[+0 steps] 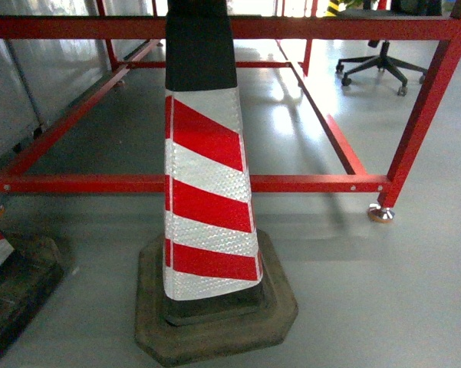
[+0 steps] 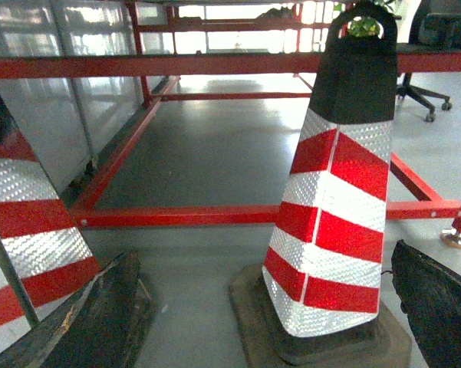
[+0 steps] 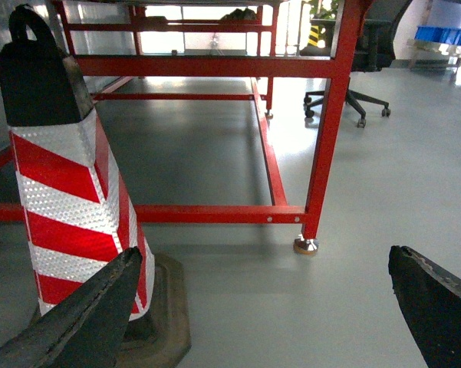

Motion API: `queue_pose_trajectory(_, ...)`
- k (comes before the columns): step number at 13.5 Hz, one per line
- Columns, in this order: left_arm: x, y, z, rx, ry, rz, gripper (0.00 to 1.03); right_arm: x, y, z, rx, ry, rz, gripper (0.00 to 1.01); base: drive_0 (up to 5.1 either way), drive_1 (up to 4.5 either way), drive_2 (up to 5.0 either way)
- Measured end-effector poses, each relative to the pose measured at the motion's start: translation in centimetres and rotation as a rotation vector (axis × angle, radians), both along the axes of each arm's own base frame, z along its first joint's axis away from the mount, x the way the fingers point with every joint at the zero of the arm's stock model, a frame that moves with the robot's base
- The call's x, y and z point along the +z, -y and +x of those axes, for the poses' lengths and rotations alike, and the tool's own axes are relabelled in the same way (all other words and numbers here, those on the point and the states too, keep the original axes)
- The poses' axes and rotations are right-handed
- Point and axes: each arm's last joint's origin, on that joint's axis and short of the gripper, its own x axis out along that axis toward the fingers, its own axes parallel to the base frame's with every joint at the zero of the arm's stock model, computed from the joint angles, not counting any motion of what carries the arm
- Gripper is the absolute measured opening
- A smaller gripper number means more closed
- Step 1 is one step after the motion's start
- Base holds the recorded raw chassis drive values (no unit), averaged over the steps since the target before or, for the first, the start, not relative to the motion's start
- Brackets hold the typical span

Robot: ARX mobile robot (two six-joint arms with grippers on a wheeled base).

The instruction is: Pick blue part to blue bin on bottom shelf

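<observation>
Left gripper (image 2: 265,314): jaws spread wide, nothing between, hanging low over floor. Right gripper (image 3: 265,310): same, wide, empty.

Just ahead: striped traffic cone (image 1: 207,192) on rubber base, near centre. Second cone (image 2: 23,222) at near left. Behind them red rack frame (image 1: 215,182), office chair (image 1: 380,57) far right.

Blue part: not in view, offset from either hand unknown. Blue bin: far back, top right of right wrist view.

Handling, a guess: small rigid block, light; pinch across flat sides.

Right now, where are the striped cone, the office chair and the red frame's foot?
striped cone (image 1: 209,207), head view, a red band.
office chair (image 1: 381,63), head view, its wheeled base.
red frame's foot (image 3: 305,246), right wrist view, metal pad.
</observation>
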Motion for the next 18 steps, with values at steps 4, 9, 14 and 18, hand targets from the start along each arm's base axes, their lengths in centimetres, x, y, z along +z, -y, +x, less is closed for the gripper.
queue_pose_trajectory(4, 0.04, 0.00, 0.00, 0.001, 0.005, 0.000, 0.98, 0.04, 0.00, 0.00, 0.000, 0.004, 0.000, 0.98, 0.0, 0.00, 0.0)
queue_pose_trajectory(9, 0.04, 0.00, 0.00, -0.001, 0.005, 0.000, 0.98, 0.02, 0.00, 0.00, -0.001, 0.002, 0.001, 0.98, 0.0, 0.00, 0.0)
queue_pose_trajectory(14, 0.04, 0.00, 0.00, -0.001, 0.004, 0.000, 0.98, 0.02, 0.00, 0.00, 0.000, 0.002, 0.002, 0.98, 0.0, 0.00, 0.0)
queue_pose_trajectory(18, 0.04, 0.00, 0.00, -0.002, 0.005, 0.000, 0.98, 0.02, 0.00, 0.00, 0.000, 0.002, 0.000, 0.98, 0.0, 0.00, 0.0)
